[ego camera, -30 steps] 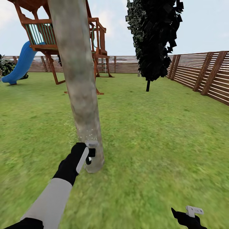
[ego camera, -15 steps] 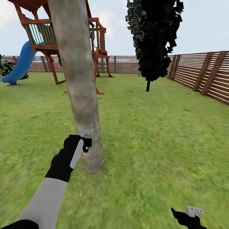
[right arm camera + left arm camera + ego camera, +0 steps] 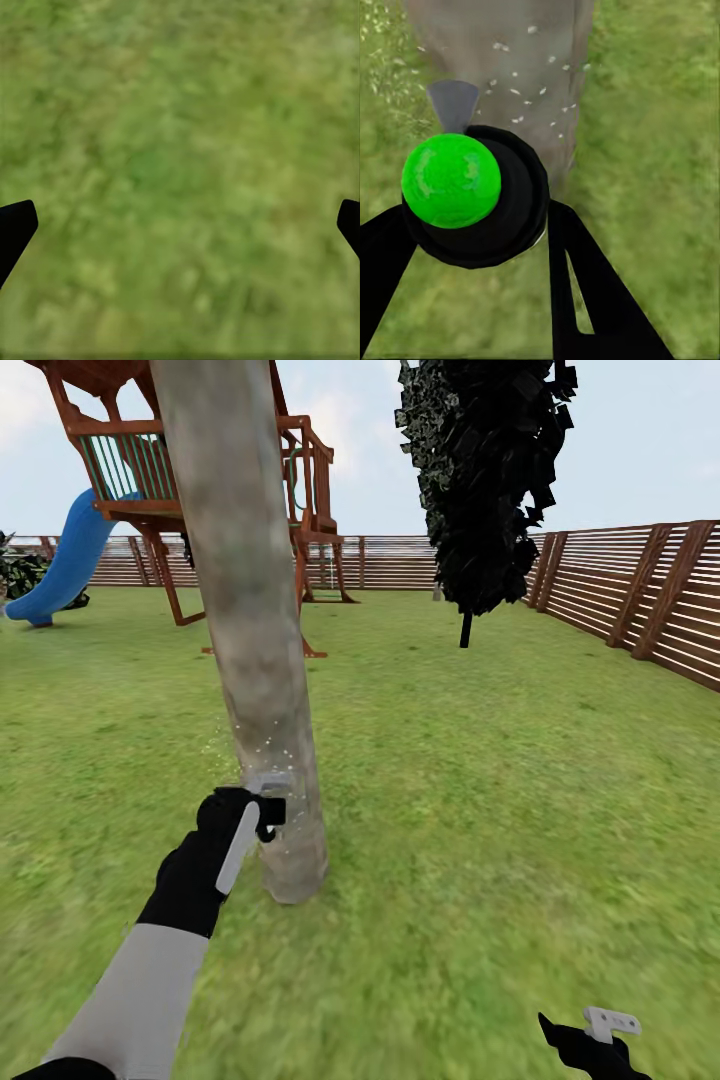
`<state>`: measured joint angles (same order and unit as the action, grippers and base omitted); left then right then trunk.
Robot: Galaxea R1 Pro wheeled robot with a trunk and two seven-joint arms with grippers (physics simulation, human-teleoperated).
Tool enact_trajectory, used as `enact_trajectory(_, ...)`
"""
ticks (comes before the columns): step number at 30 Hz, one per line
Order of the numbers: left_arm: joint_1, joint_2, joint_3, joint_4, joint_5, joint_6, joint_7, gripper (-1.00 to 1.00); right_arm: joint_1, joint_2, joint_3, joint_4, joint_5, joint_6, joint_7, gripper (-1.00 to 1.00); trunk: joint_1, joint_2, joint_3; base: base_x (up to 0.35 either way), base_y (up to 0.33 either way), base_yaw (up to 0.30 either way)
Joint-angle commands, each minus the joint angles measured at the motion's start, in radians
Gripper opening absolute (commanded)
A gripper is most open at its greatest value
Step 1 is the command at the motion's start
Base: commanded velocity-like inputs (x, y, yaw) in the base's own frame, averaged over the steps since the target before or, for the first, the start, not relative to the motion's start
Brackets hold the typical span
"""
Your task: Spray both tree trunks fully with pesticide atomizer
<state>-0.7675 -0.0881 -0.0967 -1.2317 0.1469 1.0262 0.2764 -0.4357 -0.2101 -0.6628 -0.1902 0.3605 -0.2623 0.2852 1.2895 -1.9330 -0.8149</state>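
**Observer:** While the mist is out, where is the bottle?

**Me:** The small black pesticide atomizer with its bright green round cap (image 3: 451, 180) sits clenched between the two dark fingers of my left end effector (image 3: 262, 812), low against the thick mottled grey-brown tree trunk (image 3: 245, 610). From my left wrist its grey nozzle points straight at the bark, just short of touching it, so I judge the spray lands on the trunk rather than drifting off over the lawn.

**Observer:** Is it landing?

**Me:** Tiny whitish specks of pesticide (image 3: 519, 94) hang in front of the bark, with a few to the side over the green grass floor (image 3: 480, 780). I hold low because the foot of the trunk needs cover too; how much of the column is coated I cannot tell.

**Observer:** And your other arm?

**Me:** My right end effector (image 3: 600, 1025) hangs idle well apart from the tree, fingers spread wide with only grass between them (image 3: 180, 180).

**Observer:** What lies beyond?

**Me:** A red-brown wooden play tower with a blue slide (image 3: 65, 565), a black-leaved tree on a thin dark stem (image 3: 485, 480), and the brown slatted wooden fence (image 3: 640, 585). I would guess the second trunk is yet to be done.
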Motion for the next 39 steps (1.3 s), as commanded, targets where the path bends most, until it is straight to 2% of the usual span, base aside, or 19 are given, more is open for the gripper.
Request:
enact_trajectory(1, 0.002, 0.03, 0.001, 0.0, 0.012, -0.001, 0.0, -1.0, 0.0, 0.0, 0.0, 0.0, 0.0, 0.0, 0.0, 1.0, 0.0, 0.0, 0.0, 0.0, 0.0, 0.0)
enact_trajectory(3, 0.004, 0.07, 0.001, 0.001, 0.015, 0.0, -0.001, -1.0, 0.0, 0.0, 0.0, 0.0, 0.0, 0.0, 0.0, 1.0, 0.0, 0.0, 0.0, 0.0, 0.0, 0.0)
enact_trajectory(4, 0.012, 0.078, -0.004, 0.002, 0.014, 0.0, -0.002, -1.0, 0.0, 0.0, 0.0, 0.0, 0.0, 0.0, 0.0, 1.0, 0.0, 0.0, 0.0, 0.0, 0.0, 0.0)
enact_trajectory(7, 0.055, 0.078, -0.009, 0.014, 0.012, -0.002, -0.003, -1.0, 0.0, 0.0, 0.0, 0.0, 0.0, 0.0, 0.0, 1.0, 0.0, 0.0, 0.0, 0.0, 0.0, 0.0)
enact_trajectory(10, 0.153, 0.08, -0.01, 0.015, 0.01, -0.017, -0.003, -1.0, 0.0, -0.001, -0.001, -0.001, -0.001, 0.0, 0.0, 1.0, 0.0, 0.0, 0.0, 0.0, 0.0, 0.0)
enact_trajectory(13, 0.214, 0.08, -0.008, 0.047, 0.007, -0.051, 0.001, -1.0, 0.0, -0.001, -0.001, -0.001, -0.001, 0.0, 0.0, 1.0, 0.0, 0.0, 0.0, 0.0, 0.0, 0.0)
enact_trajectory(16, 0.22, 0.075, -0.007, 0.288, 0.007, -0.237, 0.003, -1.0, 0.0, -0.002, -0.001, -0.002, 0.0, 0.0, 0.0, 1.0, 0.0, 0.0, 0.0, 0.0, 0.0, 0.0)
enact_trajectory(17, 0.219, 0.073, -0.007, 0.326, 0.007, -0.261, 0.003, -1.0, 0.0, -0.002, -0.001, -0.001, 0.0, 0.0, 0.0, 1.0, 0.0, 0.0, 0.0, 0.0, 0.0, 0.0)
enact_trajectory(18, 0.213, 0.066, -0.006, 0.46, 0.007, -0.354, 0.004, -1.0, 0.0, -0.002, -0.001, -0.001, 0.0, 0.001, 0.0, 1.0, 0.0, 0.0, 0.0, 0.0, 0.0, 0.0)
enact_trajectory(19, 0.209, 0.067, -0.006, 0.549, 0.007, -0.405, 0.005, -1.0, 0.0, -0.002, -0.001, 0.0, 0.001, 0.001, 0.0, 1.0, 0.0, 0.0, 0.0, 0.0, 0.0, 0.0)
enact_trajectory(20, 0.209, 0.068, -0.006, 0.565, 0.007, -0.412, 0.005, -1.0, 0.0, -0.001, -0.001, 0.0, 0.001, 0.002, 0.0, 1.0, 0.0, 0.0, 0.0, 0.0, 0.0, 0.0)
enact_trajectory(25, 0.212, 0.071, -0.001, 0.567, 0.016, -0.417, -0.004, -1.0, 0.0, 0.0, -0.001, 0.001, 0.04, -0.001, -0.001, 1.0, 0.0, 0.0, 0.0, 0.001, 0.0, 0.0)
enact_trajectory(33, 0.212, 0.056, 0.001, 0.567, 0.022, -0.417, 0.001, -1.0, 0.0, 0.0, -0.001, 0.002, 0.041, -0.001, -0.001, 1.0, 0.0, 0.0, 0.0, 0.15, -0.2, 0.012)
enact_trajectory(39, 0.213, 0.038, 0.001, 0.568, 0.018, -0.418, 0.003, -1.0, 0.0, 0.0, -0.001, 0.002, 0.043, 0.0, -0.001, 1.0, 0.0, 0.0, 0.0, 0.14, -0.25, 0.229)
